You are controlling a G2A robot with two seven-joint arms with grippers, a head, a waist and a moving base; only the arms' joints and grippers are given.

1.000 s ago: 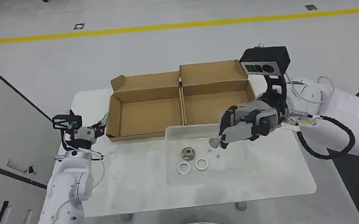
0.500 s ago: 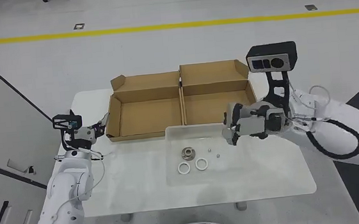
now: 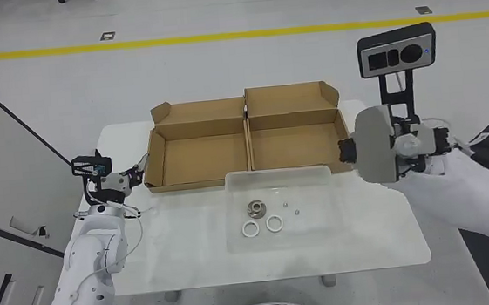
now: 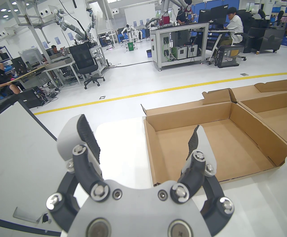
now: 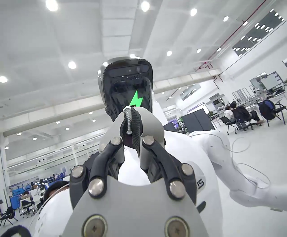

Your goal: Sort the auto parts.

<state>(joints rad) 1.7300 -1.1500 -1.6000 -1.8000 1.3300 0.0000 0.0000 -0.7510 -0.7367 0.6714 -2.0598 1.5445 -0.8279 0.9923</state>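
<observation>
This is a big robot lab. Other robot arms (image 4: pixel 67 25) hang on a metal frame (image 4: pixel 33 25), and desks (image 4: pixel 58 64) with computers (image 4: pixel 218 12) and black chairs (image 4: pixel 86 60) stand around. A yellow line (image 3: pixel 217 37) runs across the shiny white floor (image 4: pixel 179 74).

Bolt (image 5: pixel 128 122) shank partly hidden between fingers (image 5: pixel 136 129); 2 specks (image 3: pixel 296 207) on tray (image 3: pixel 316 225) too small to identify.

Left end effector (image 4: pixel 140 124) spread wide; right end effector (image 5: pixel 131 112) upturned, pinching bolt (image 5: pixel 128 122).
</observation>
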